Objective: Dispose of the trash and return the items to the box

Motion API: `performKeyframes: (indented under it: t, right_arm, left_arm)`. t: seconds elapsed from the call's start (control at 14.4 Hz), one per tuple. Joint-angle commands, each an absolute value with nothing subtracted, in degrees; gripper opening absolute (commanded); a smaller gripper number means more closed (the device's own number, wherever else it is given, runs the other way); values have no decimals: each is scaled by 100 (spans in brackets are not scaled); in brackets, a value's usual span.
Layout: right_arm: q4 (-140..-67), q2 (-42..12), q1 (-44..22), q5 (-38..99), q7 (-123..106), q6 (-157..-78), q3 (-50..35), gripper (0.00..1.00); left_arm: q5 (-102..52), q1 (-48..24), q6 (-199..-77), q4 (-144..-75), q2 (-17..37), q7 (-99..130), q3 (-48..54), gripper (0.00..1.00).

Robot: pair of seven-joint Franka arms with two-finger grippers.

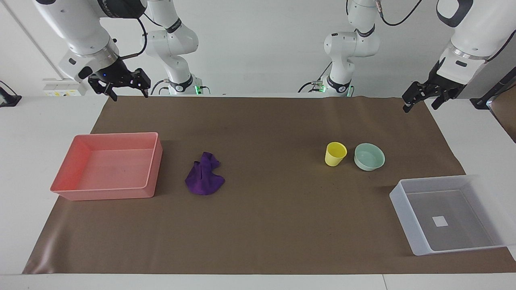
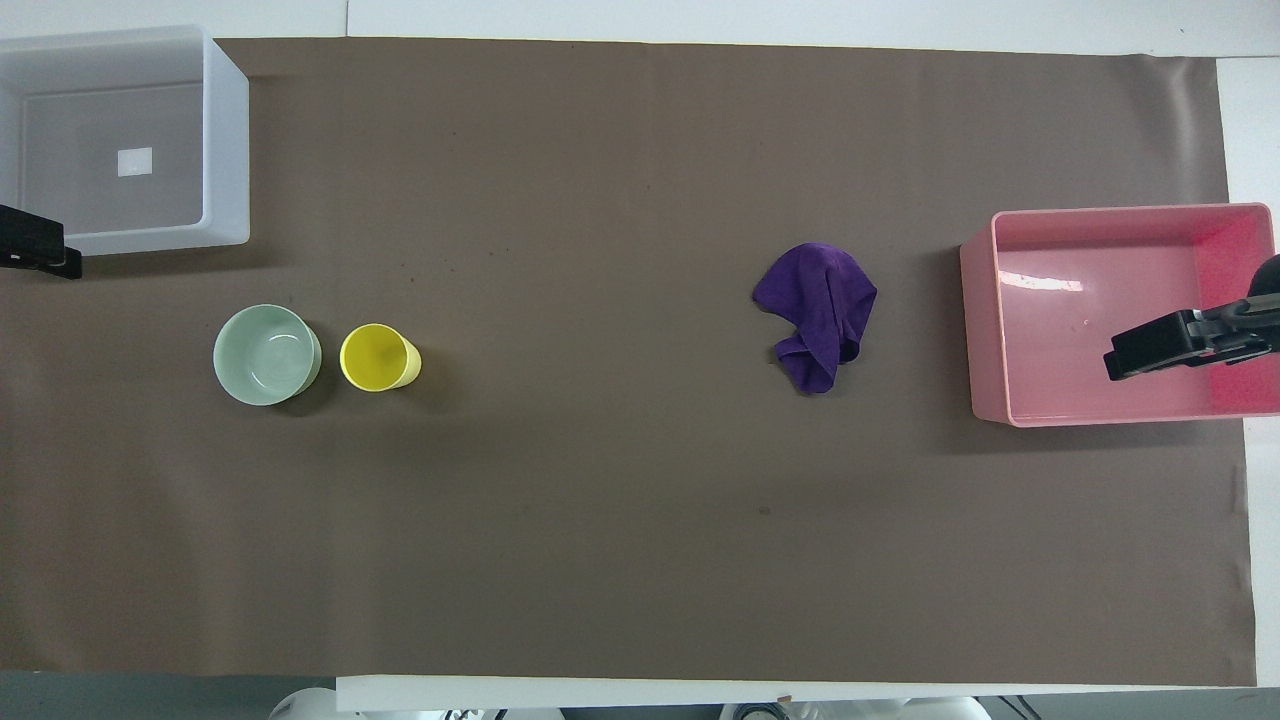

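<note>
The purple cloth wad (image 1: 204, 177) (image 2: 818, 312) lies on the brown mat, beside the pink tray. The yellow cup (image 1: 335, 154) (image 2: 377, 357) stands upright beside the mint-green bowl (image 1: 369, 156) (image 2: 266, 354), toward the left arm's end. The clear box (image 1: 407, 213) (image 2: 228, 150) sits empty at that end, farther from the robots than the bowl. My right gripper (image 1: 130, 96) (image 2: 1150, 352) hangs open and empty, high over the pink tray. My left gripper (image 1: 420, 108) (image 2: 45, 258) hangs open and empty, high over the mat's edge by the box.
A pink rectangular tray (image 1: 153, 161) (image 2: 980, 330) sits empty at the right arm's end. The brown mat (image 1: 274, 225) covers most of the white table. Both arms wait raised at the table's ends.
</note>
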State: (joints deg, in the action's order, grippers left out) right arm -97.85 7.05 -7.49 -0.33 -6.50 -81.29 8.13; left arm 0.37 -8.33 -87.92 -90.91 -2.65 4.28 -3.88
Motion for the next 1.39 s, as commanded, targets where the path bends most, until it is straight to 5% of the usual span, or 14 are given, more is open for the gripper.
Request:
performKeyframes:
  t: [0.0, 0.28, 0.55, 0.97, 1.11, 1.18, 1.25, 1.32]
  right_arm:
    - [-9791, 738, -650, 62, -791, -8121, 782, 100]
    - [-9791, 738, -659, 62, -791, -8112, 782, 100]
    - [-9791, 747, -712, 70, -809, -7945, 773, 100]
    - [-9765, 826, -712, 97, -791, -7848, 765, 100]
    - [-9939, 844, -721, 123, -616, -8459, 756, 100]
    - [-10167, 870, -747, 132, -607, -8925, 756, 100]
    - [-10369, 827, -825, 141, -676, -9112, 756, 100]
    - [-10536, 730, -974, 193, -685, -9445, 756, 100]
  left_arm:
    - [-18, -870, -8605, -8929, -132, 117, -448, 100]
    - [-18, -835, -9128, -9576, -394, 18, -448, 100]
    - [-18, -835, -11253, -12510, -1485, 746, -439, 100]
    - [-18, -695, -13398, -13823, -660, 730, -439, 100]
    - [-18, -685, -14594, -14219, -275, 791, -431, 97]
    - [-18, -694, -14799, -14221, -98, 791, -439, 20]
    - [-18, -668, -14870, -14212, -18, 748, -439, 0]
    - [-18, -668, -14871, -14186, 26, 730, -448, 0]
